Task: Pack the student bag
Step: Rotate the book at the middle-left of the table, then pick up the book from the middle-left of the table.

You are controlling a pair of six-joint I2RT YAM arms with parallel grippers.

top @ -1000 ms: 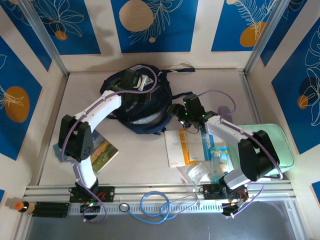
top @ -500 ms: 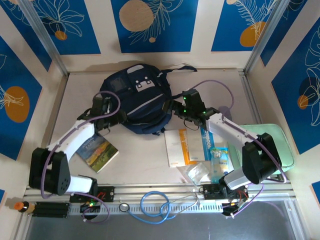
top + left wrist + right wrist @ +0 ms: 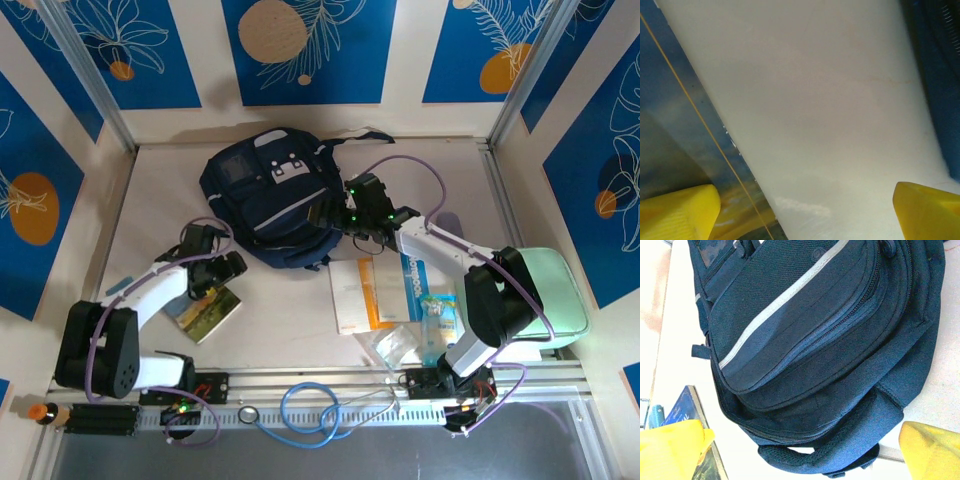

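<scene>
State check. Your left gripper (image 3: 222, 270) hangs low over the table, between the student bag (image 3: 272, 190) and the landscape-cover book (image 3: 203, 310). In its wrist view the yellow fingers (image 3: 677, 212) stand wide apart with bare table between them and nothing held. Your right gripper (image 3: 340, 214) sits at the bag's right flank, jaws also spread wide and clamping nothing. Its camera looks across the front pocket and the pale stripe (image 3: 785, 300).

The bag lies flat at the back-centre of the table, front face up. The zips seen from the right wrist look closed, and I can't find an open mouth.

Risks, as judged:
- Nothing goes in until a compartment is opened. If you pinch fabric instead of a zip pull, the bag will likely slide or bunch rather than open. No pull shows clearly.
- The book lies flat. A straight-down pinch may skid off the cover or shove it toward the near rail, so you probably need an edge.
- The right arm reaches over the booklets (image 3: 362, 290) and the clear plastic pouch (image 3: 393, 345). A low sweep back could scatter them.
- Both grippers sit close to the bag's lower edge. If both move there together, they could clash.
</scene>
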